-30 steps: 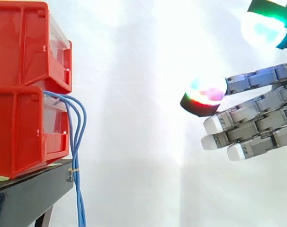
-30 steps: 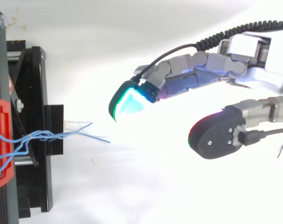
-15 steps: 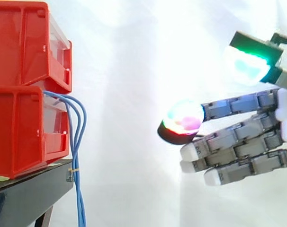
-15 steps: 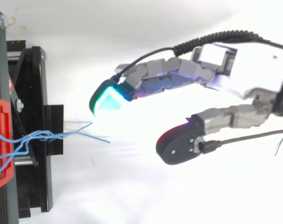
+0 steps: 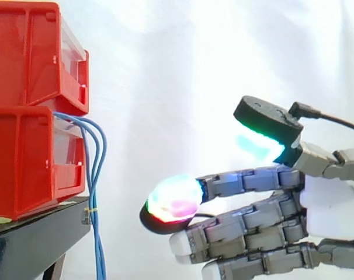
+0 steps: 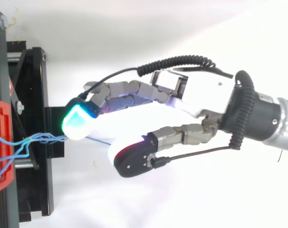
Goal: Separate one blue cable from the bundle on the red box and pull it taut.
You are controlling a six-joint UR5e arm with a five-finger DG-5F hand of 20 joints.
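Reaching in from the right of the side view, the hand is held open: its fingers are stretched almost straight toward the bins, and the thumb is spread well above them, its green pad turned downward. Nothing is gripped between thumb and fingers. The foremost fingertip, lit in mixed colours, is seen near the blue cables but apart from them, with white curtain showing in the gap.

Two red bins are stacked at the left, the upper bin on the lower bin, and both are carried on a black stand. The cables are led out of the lower bin's front just under its top edge, are bent over in a loop and are left hanging slack past the stand's corner. They are kept close together as a bundle, and a small yellow tie is seen round them beside that corner.

From above, the hand is seen coming in from the right, with a cyan-lit fingertip over the stand's outer edge and the tangled cables, and the thumb held aside; loose cable ends are seen running out beneath the fingertip. Whether that fingertip touches a cable cannot be told from this view.
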